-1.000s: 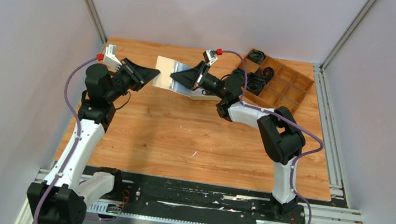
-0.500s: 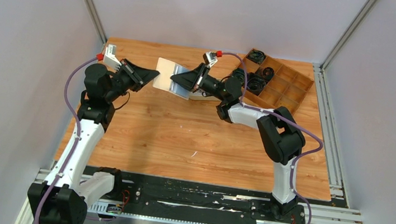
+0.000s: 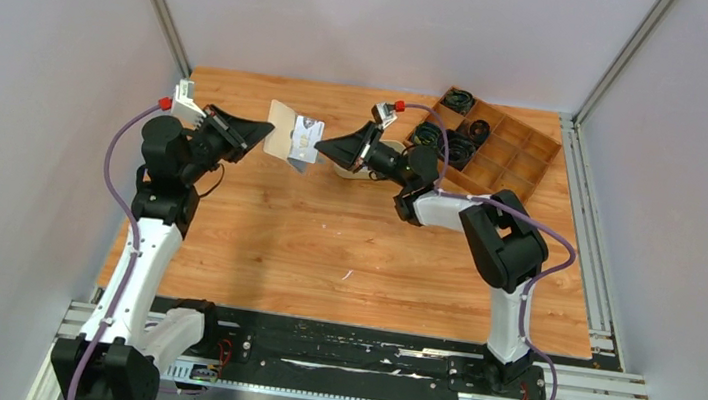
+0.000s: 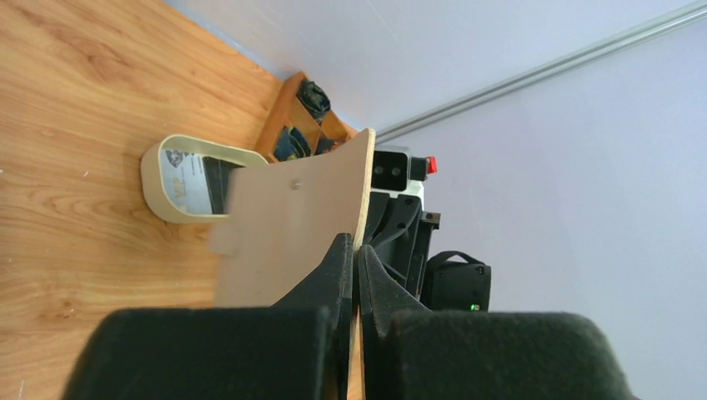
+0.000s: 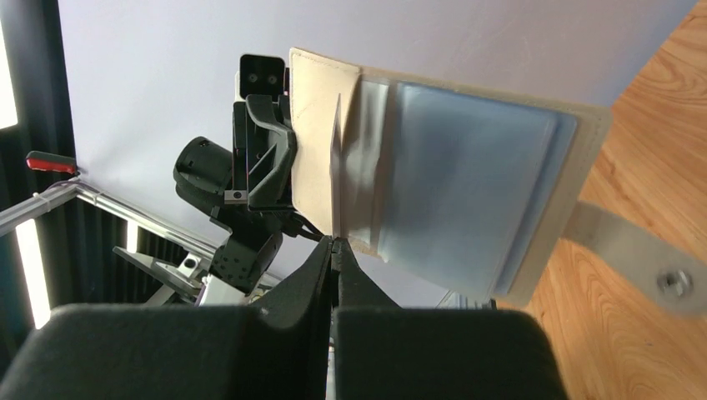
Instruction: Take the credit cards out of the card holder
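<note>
Beige-tan card holder (image 3: 279,129), top view: it is hanging open in the air above the wooden tabletop (image 3: 344,249), toward the table's 12 o'clock edge, and is held only by the left gripper. The left gripper (image 3: 262,132) is clamping the holder's 9 o'clock edge, its fingers pressed together on it. The right gripper (image 3: 320,148), at the holder's 3 o'clock side, is pinching a pale credit card (image 3: 305,140) that is standing out from the holder's inner face. A compartment box (image 3: 501,151) is sitting at the table's 2 o'clock corner, with black cable coils (image 3: 459,100) lying in some of its cells.

Left wrist view: the closed fingers are gripping the holder's thin edge, and its plain tan outer face is filling the middle of the view. At 10 o'clock from it an oval tray (image 4: 154,179) is resting on the wood, holding a white card (image 4: 185,177) and a black card (image 4: 218,179) side by side. The box is standing just beyond the tray.

Right wrist view: the holder is showing its pale grey-blue inside, with a beige pocket on the 9 o'clock side. The snap tab (image 5: 634,250) is sticking out at 4 o'clock. The fingertips are squeezed shut on the credit card, which is appearing edge-on as a thin pale sliver along the pocket seam. Whether its far end is sitting inside the pocket cannot be told. The left arm (image 5: 250,192) is showing behind the holder at 9 o'clock.
</note>
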`<state>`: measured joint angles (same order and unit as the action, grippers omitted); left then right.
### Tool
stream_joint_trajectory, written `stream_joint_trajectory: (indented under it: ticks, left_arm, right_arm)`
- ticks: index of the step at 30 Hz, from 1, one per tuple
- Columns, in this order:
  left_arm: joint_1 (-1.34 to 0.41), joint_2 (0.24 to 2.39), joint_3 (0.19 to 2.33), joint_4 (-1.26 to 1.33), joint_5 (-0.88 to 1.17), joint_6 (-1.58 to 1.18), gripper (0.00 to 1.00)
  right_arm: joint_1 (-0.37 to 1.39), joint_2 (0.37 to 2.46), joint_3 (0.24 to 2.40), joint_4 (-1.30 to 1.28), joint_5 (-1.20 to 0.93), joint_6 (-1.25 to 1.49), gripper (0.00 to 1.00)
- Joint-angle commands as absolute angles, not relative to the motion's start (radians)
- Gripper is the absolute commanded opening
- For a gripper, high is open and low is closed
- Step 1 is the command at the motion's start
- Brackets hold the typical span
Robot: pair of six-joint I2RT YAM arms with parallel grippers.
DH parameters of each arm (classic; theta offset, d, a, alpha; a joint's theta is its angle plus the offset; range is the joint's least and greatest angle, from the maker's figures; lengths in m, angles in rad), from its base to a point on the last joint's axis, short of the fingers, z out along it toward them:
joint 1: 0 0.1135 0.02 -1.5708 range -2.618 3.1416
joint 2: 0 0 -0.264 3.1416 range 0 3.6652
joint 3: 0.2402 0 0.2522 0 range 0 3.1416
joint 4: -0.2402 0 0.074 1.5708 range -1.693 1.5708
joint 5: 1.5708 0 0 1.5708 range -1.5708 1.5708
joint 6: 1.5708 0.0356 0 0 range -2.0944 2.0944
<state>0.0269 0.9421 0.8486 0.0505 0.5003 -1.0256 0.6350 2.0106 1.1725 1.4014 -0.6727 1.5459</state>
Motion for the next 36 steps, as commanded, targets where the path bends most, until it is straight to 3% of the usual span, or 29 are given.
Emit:
stream_joint_trajectory:
  ticks: [1,11,20,27,36]
  left_arm:
    - [0.039,0.922,0.844,0.081,0.485,-1.016,0.0]
    - [0.052,0.913,0.876,0.005,0.463,-0.945,0.0]
    - [0.055,0.906,0.894,-0.12,0.449,-0.858,0.0]
    - [0.055,0.923,0.849,-0.131,0.52,-0.814,0.0]
    - [0.055,0.89,0.636,-0.05,0.525,-0.851,0.0]
  right_arm:
    - [0.628,2.02,1.148,1.486,-0.683,1.566,0.0]
    - [0.527,1.968,1.039,1.416,-0.765,1.529,0.0]
    - [0.448,1.988,1.268,0.661,-0.98,1.062,0.0]
    - [0.433,2.087,1.585,-0.069,-0.806,0.591,0.0]
    - [0.403,2.245,1.797,-0.239,-0.657,0.531,0.0]
